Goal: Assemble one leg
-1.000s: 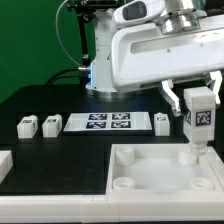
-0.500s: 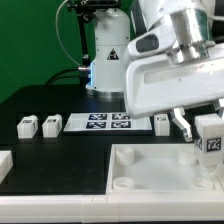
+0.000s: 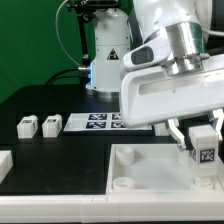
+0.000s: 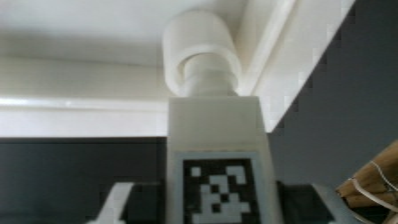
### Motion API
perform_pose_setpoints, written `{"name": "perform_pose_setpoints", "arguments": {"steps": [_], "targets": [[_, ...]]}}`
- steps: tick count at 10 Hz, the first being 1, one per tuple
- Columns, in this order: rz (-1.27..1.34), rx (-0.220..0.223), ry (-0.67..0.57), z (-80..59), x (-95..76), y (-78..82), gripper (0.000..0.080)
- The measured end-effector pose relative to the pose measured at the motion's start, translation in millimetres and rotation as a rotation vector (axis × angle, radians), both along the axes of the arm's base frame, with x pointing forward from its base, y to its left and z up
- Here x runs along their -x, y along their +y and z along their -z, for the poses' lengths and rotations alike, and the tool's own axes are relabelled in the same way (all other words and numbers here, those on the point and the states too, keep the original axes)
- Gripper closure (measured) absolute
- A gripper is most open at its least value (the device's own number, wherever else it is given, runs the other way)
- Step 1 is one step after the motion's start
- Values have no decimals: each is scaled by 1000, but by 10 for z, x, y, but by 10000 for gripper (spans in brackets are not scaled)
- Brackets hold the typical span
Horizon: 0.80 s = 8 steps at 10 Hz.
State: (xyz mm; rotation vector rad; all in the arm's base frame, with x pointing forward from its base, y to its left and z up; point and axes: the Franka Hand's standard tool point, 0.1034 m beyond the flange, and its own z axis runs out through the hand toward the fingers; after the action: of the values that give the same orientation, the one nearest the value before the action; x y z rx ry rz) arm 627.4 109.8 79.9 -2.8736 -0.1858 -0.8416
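Holding the leg (image 3: pixel 205 154) upright, the pincer (image 3: pixel 203 142) is clenched on its upper part, gripped from both sides, at about 4 o'clock in the exterior view. The leg's tag (image 3: pixel 206 156) faces the camera. The lower end stands over the tray (image 3: pixel 150 152) at the tray's 4 o'clock corner. The arm does not cover that corner, and contact can be confirmed.

Wrist view: the leg (image 4: pixel 217 140) runs straight away from the camera, tag (image 4: pixel 221 192) nearest. Its narrow rounded end points into the corner socket (image 4: pixel 71 75). The end has entered the socket's ring.

Judgement: the leg is held vertical and high on its body so that the lower end stays free to enter a corner socket, in line with the socket's axis. A like socket (image 3: pixel 120 183) is visible at the tray's 7 o'clock corner, and is unfilled.

Other items: two spare legs (image 3: pixel 38 125) sit side by side on the table (image 3: pixel 60 150) at 9 o'clock, well apart from the tray. The marker board (image 3: pixel 98 122) lies flat near centre, beside them.

Status: insertion appears to be in hand; seating not verified. Risk noted: a slight tilt could jam the end against the socket rim
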Motion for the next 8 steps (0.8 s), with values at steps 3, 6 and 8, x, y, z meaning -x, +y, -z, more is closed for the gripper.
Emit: {"name": "perform_pose_setpoints", "arguments": {"steps": [3, 6, 8], "targets": [[7, -3, -22, 112, 24, 16, 508], [7, -3, -23, 125, 30, 20, 508], [7, -3, -22, 127, 31, 20, 219]]}}
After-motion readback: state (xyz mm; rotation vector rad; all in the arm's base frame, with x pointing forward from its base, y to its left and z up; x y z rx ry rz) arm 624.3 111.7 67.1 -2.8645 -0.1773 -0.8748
